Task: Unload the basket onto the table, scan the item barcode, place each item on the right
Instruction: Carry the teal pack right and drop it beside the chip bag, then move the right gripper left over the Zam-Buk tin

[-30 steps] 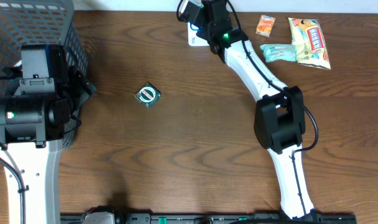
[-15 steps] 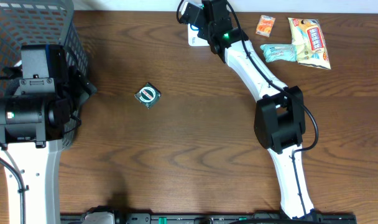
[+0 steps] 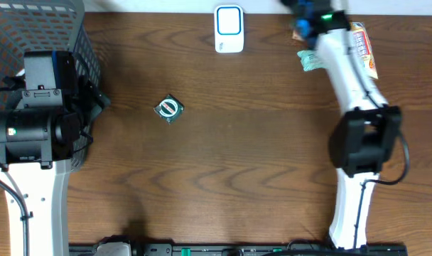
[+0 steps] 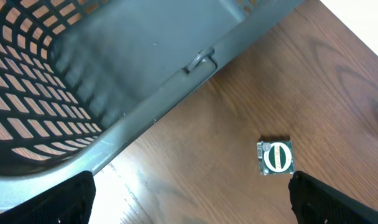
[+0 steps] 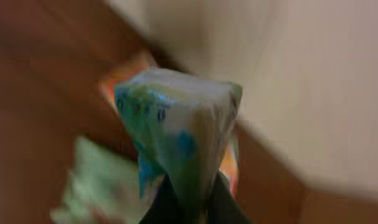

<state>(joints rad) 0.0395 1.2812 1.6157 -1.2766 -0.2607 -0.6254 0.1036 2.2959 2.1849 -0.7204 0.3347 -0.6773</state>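
Packet [image 5: 176,130] clamped in right claw [image 5: 188,208] at far right edge of bench [image 3: 237,178]; wrist view blurred. Scanner [image 3: 229,28] well left of it. Arm [image 3: 347,67] overlaps snack bags [image 3: 365,53]. Left claw [image 4: 192,202] spread apart, empty, beside basket [image 4: 83,93]. Green tin [image 4: 275,157] lies near it.

1 basket, 1 scanner, 5 packets, 2 arms.
On the surface: 1 grey mesh basket [image 3: 31,28], 1 white scanner [image 3: 229,28], 1 small green packet [image 3: 168,108], plus 3 packets far right: 1 orange packet [image 3: 299,30], 1 pale green packet [image 3: 310,61], 1 yellow packet [image 3: 365,53]. 1 pouch [image 5: 176,124] sits in the right jaws. The 2 arms are the left arm [image 3: 31,131] and the right arm [image 3: 362,142].
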